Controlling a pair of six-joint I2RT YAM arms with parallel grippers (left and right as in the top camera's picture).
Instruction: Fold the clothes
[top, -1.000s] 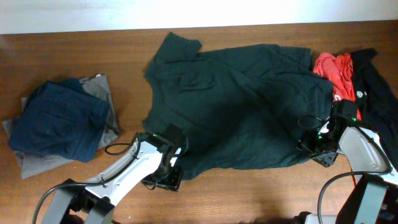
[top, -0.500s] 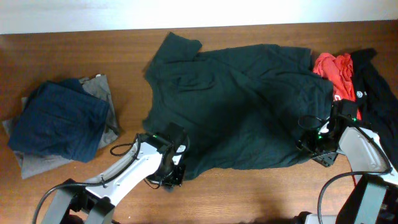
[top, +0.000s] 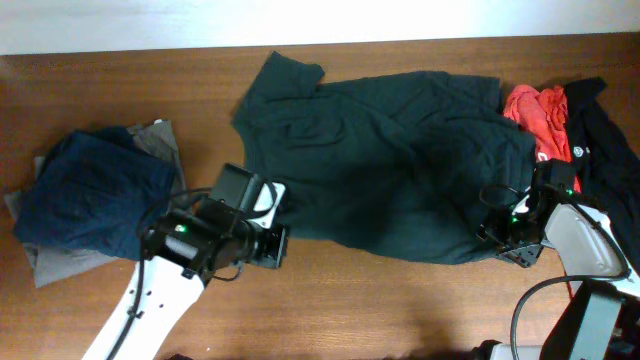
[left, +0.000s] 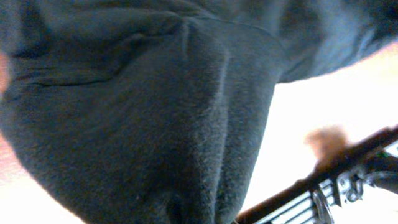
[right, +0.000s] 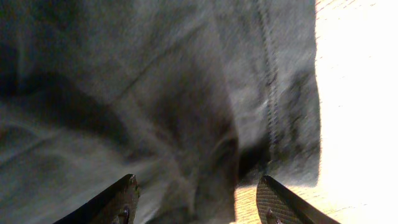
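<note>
The large dark green shirt lies spread across the middle of the table. My left gripper is shut on its lower left corner, raised off the wood. In the left wrist view the green fabric fills most of the frame and hides the fingers. My right gripper sits at the shirt's lower right corner. It is open there, and its fingertips straddle the stitched hem without pinching it.
A navy blue piece lies on grey shorts at the left. A red shirt and a black garment are bunched at the right edge. Bare wood runs along the front.
My left gripper shut on the shirt's lower left corner, then rose and shifted toward the far side of the table, pulling the hem up with it. The right gripper stayed put and open.
</note>
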